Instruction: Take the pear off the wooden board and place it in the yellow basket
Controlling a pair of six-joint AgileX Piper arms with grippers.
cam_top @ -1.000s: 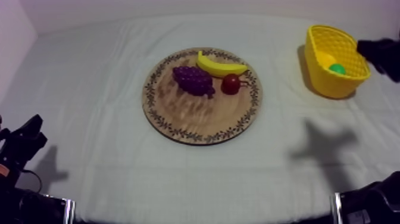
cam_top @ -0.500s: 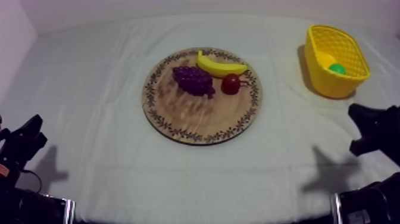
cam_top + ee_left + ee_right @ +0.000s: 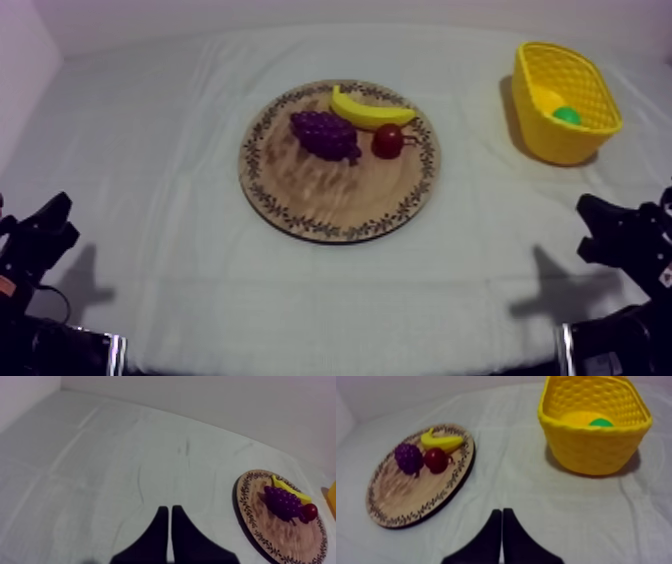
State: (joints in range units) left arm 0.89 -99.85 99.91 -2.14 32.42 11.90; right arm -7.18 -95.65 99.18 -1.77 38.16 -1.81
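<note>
My right gripper (image 3: pixel 502 511) hung low over the cloth (image 3: pixel 526 496) with its two black fingers pressed together in a narrow wedge and nothing between them. My left gripper (image 3: pixel 167 508) was likewise closed on nothing, over bare cloth at its own side, well apart from the fruit.

Just ahead of the right gripper stood the basket (image 3: pixel 591 446), upright. Inside it lay a yellow shape with a green patch, which I took for the pear (image 3: pixel 583 420). It sat low behind the near wall, mostly hidden.

Off to the side was the board (image 3: pixel 406 493), carrying the banana (image 3: pixel 441 441), the grapes (image 3: pixel 408 457) and the small red fruit (image 3: pixel 436 459) close together, with no pear among them. So the job looked done.

As a toy, the pear was probably light, hard and rather slick. The safest hold would be across its wide belly, not the narrow neck. It seemed to lie on its side, its long axis roughly along the basket floor from yellow part to green, but which end was the neck I could not tell
</note>
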